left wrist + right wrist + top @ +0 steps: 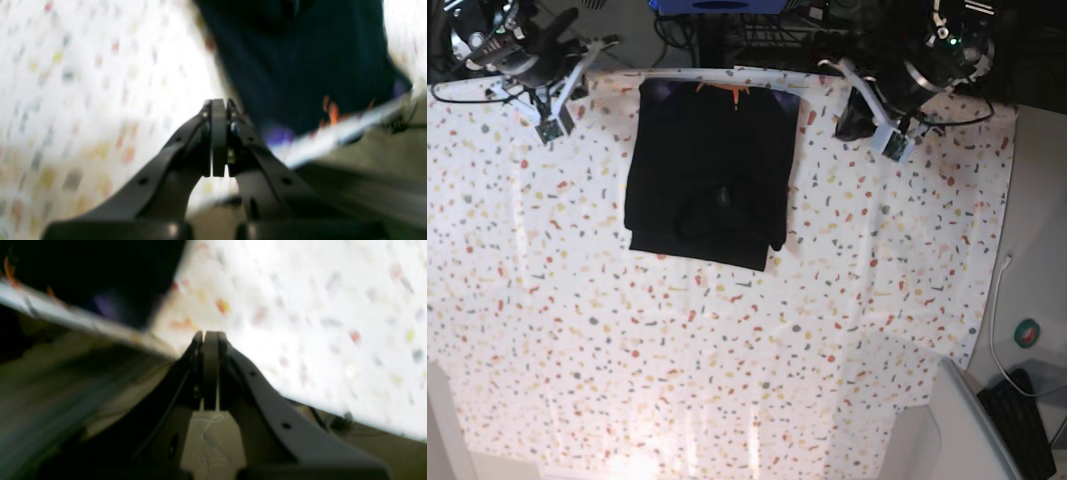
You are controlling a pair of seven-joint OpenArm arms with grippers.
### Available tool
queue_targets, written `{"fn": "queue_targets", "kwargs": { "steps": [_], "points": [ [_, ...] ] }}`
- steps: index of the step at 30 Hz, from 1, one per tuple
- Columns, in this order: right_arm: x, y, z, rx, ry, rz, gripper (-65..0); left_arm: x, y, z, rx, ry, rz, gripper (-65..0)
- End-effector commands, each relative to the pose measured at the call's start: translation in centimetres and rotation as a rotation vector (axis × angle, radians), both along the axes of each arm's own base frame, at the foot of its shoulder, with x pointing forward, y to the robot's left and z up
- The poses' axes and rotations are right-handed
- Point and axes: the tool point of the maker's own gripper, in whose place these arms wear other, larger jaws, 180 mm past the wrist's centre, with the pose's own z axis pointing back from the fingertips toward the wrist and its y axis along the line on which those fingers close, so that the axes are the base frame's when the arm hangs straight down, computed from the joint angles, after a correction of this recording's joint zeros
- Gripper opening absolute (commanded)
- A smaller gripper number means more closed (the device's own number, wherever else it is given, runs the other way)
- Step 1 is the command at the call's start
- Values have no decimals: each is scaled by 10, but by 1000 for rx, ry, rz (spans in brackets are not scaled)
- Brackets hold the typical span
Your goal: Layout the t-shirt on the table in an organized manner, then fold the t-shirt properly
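Closest to our left wrist camera, the left gripper (219, 133) has its fingers pressed together with nothing between them. Beyond it we see the speckled table (83, 83) and, to the right, the black t-shirt (300, 66), blurred, with bits of orange and purple print near the table's edge.

From our right wrist camera, the right gripper (210, 366) is likewise fully closed and empty. We see the t-shirt (93, 270) as a dark mass at upper left, with the table (317, 323) spreading to the right.

In the base view, we find the t-shirt (710, 175) folded into a compact rectangle at the far middle of the table (727, 380), its far edge reaching the table's far rim. Our left gripper (895, 143) sits right of the shirt, our right gripper (554, 127) left of it, both clear of the cloth.
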Motion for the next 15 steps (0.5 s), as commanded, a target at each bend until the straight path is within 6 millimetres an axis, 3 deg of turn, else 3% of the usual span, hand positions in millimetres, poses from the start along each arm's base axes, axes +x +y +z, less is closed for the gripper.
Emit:
{"fn": "queue_targets", "kwargs": {
  "steps": [1, 4, 8, 11, 15],
  "points": [
    [-7, -8, 5, -15, -1, 11, -650, -12, 2, 4, 1, 9, -18, -650],
    [-62, -26, 0, -58, 120, 32, -650, -66, 11, -10, 33, 137, -62, -650],
    [-154, -27, -6, -58, 335, 34, -650, -136, 15, -24, 40, 310, -74, -650],
    [-197, -19, -27, -37, 423, 33, -650, -181, 3, -45, 55, 427, -141, -650],
    [-218, -29, -85, -85, 497, 89, -650, -242, -11, -104, 135, 575, -294, -650]
  ]
}}
